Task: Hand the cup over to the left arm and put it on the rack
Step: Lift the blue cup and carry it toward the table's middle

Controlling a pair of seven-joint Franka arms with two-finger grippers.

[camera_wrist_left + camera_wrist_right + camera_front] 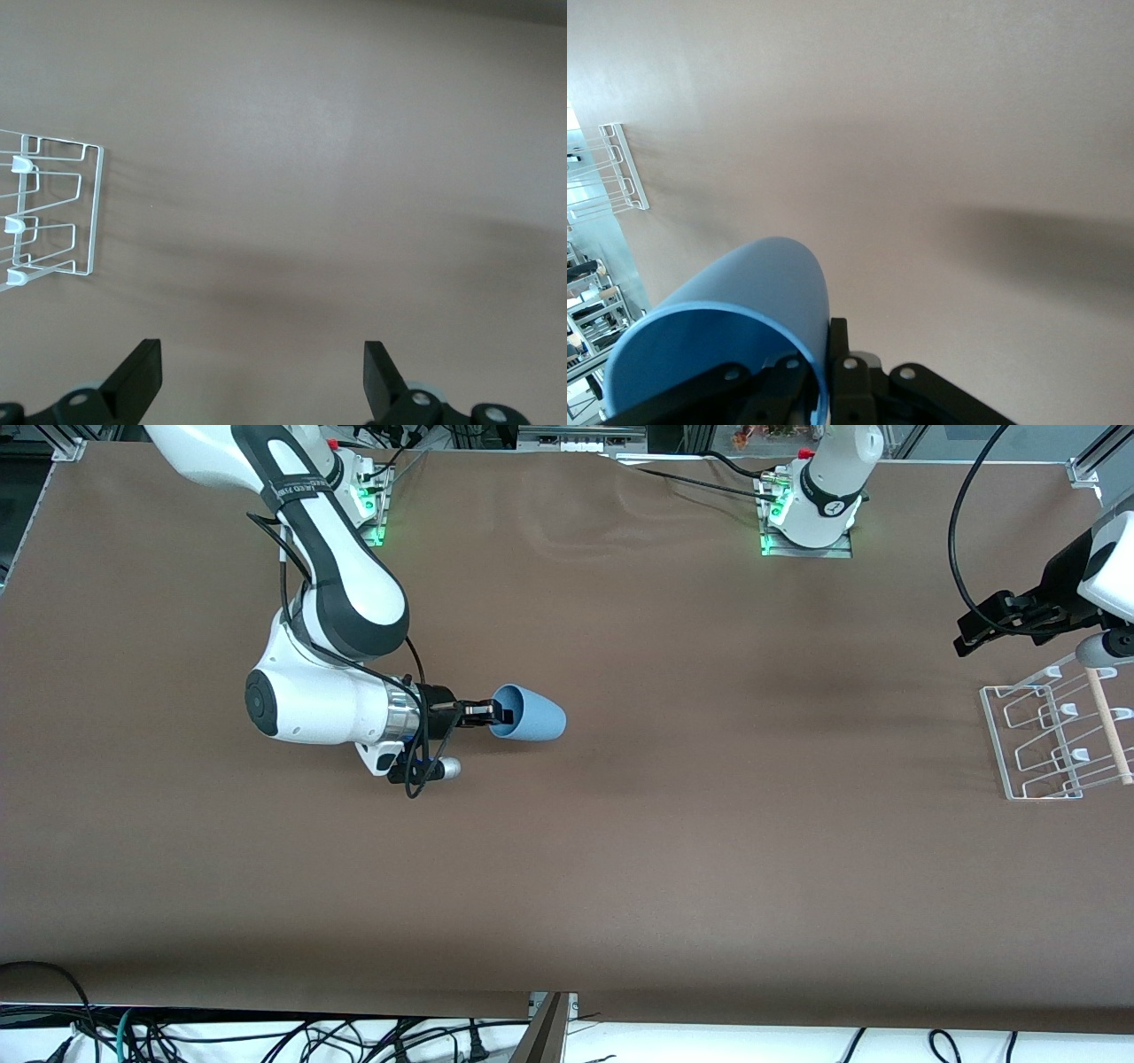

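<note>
The light-blue cup hangs on its side above the table toward the right arm's end, its mouth facing the right gripper. That gripper is shut on the cup's rim, one finger inside the mouth and one outside, as the right wrist view shows at the cup and the right gripper. The white wire rack with its wooden rod stands at the left arm's end of the table. The left gripper waits open above the table just beside the rack; nothing lies between the left gripper fingers.
Brown cloth covers the whole table. A thick black cable loops above the left arm. Both arm bases sit along the table edge farthest from the front camera. Loose cables lie below the near edge.
</note>
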